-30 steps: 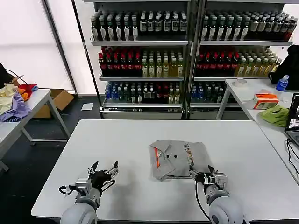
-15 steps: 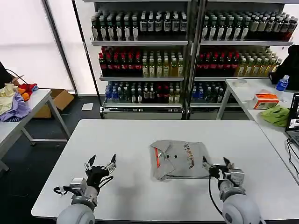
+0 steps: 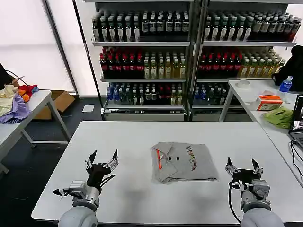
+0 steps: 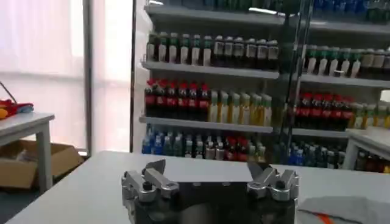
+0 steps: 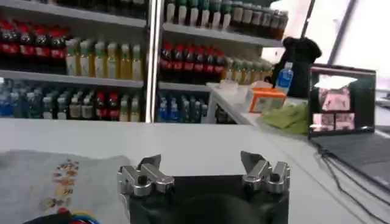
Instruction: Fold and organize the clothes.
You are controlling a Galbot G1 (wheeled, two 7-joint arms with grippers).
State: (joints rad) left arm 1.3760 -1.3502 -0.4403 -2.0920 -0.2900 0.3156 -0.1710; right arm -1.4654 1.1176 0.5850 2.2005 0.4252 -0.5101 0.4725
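1. Shelves of bottled drinks are standing behind the white counter, and side tables are flanking it, one carrying a heap of coloured garments, the other a lime-green cloth.

2. One grey shirt is lying folded into a compact rectangle near the middle of the counter, a little toward the right edge, with its orange-lined collar pointing to the left edge and the small chest print facing up.

3. Both arms are hanging near the front edge: the left gripper toward the front left corner, well apart from the shirt, and the right gripper just beside the shirt's right side, touching nothing. Both sets of jaws are spread wide and holding nothing, as the left wrist view and the right wrist view are showing.

4. Judging by the tidy rectangle, the folding is looking finished or nearly so, and the step in hand is probably squaring or clearing the shirt.

5. To do it well:
   - approaching low and level with the counter, so the jaws are sliding under all layers at once;
   - taking both side edges together, so the fold is not springing open;
   - keeping the collar side flat while lifting.
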